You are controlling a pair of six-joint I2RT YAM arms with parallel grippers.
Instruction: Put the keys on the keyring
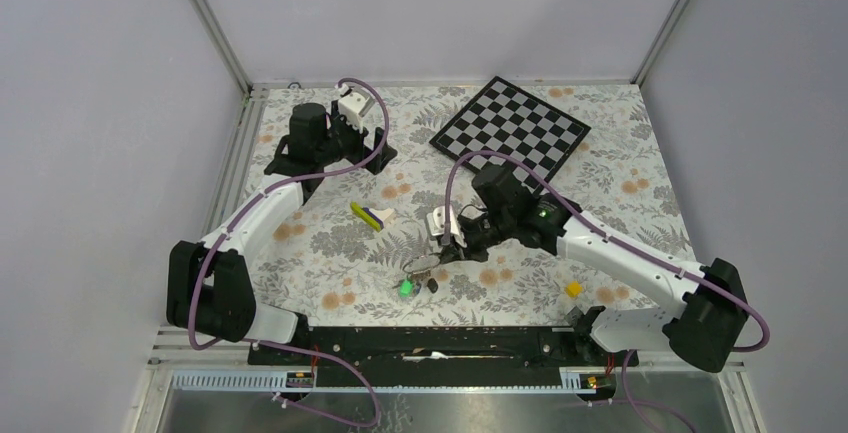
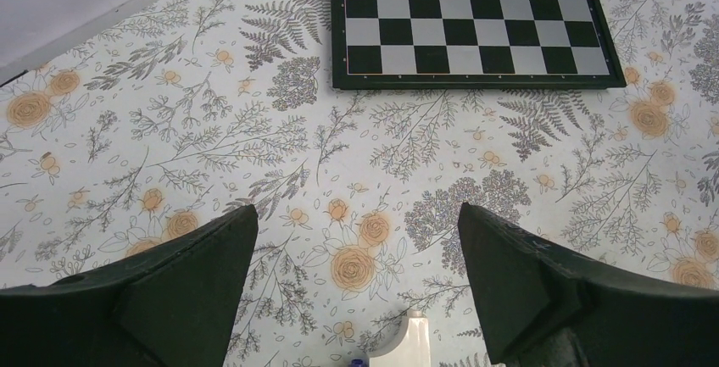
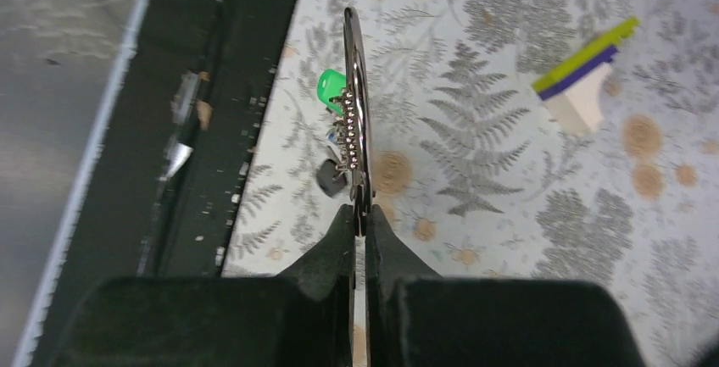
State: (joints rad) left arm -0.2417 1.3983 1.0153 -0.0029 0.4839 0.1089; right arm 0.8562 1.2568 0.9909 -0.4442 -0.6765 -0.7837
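The chessboard (image 1: pixel 510 131) is lying tilted at the far side of the table, one corner nearly reaching the far edge, with bare cloth showing on its other sides. The left gripper (image 2: pixel 356 214) is hovering just beside the board's left corner with its dark, matte, wedge-shaped fingers spread wide. Nothing is showing between them but cloth and the wedge block's white end.

On the board's near side, well apart from it, the right gripper (image 3: pixel 359 214) is pinching the keyring (image 3: pixel 354 70) with its fingers pressed together on the rim. The thin, shiny wire ring is showing edge-on in the right wrist view, with a short bead chain (image 3: pixel 346 130) running along it.

The keys are clustering just beyond the ring, nearer the table's front edge than the board. The green key (image 3: pixel 331 89), a bluish key (image 3: pixel 332 136) and the black key (image 3: pixel 331 179) are showing glossy plastic heads. Whether any is threaded on the ring cannot be told.

The black rail (image 1: pixel 430 338) is bordering the front edge close to the keys, leaving little room there. The wedge block (image 1: pixel 372 215), banded yellow, purple and white, is resting on the board's near-left side. The small yellow cube (image 1: pixel 574 289) is sitting straight toward the front from the board.

The floral cloth (image 1: pixel 620 168), grey ferns and orange blooms, is covering the table. Plain pale walls with metal corner posts are enclosing it.
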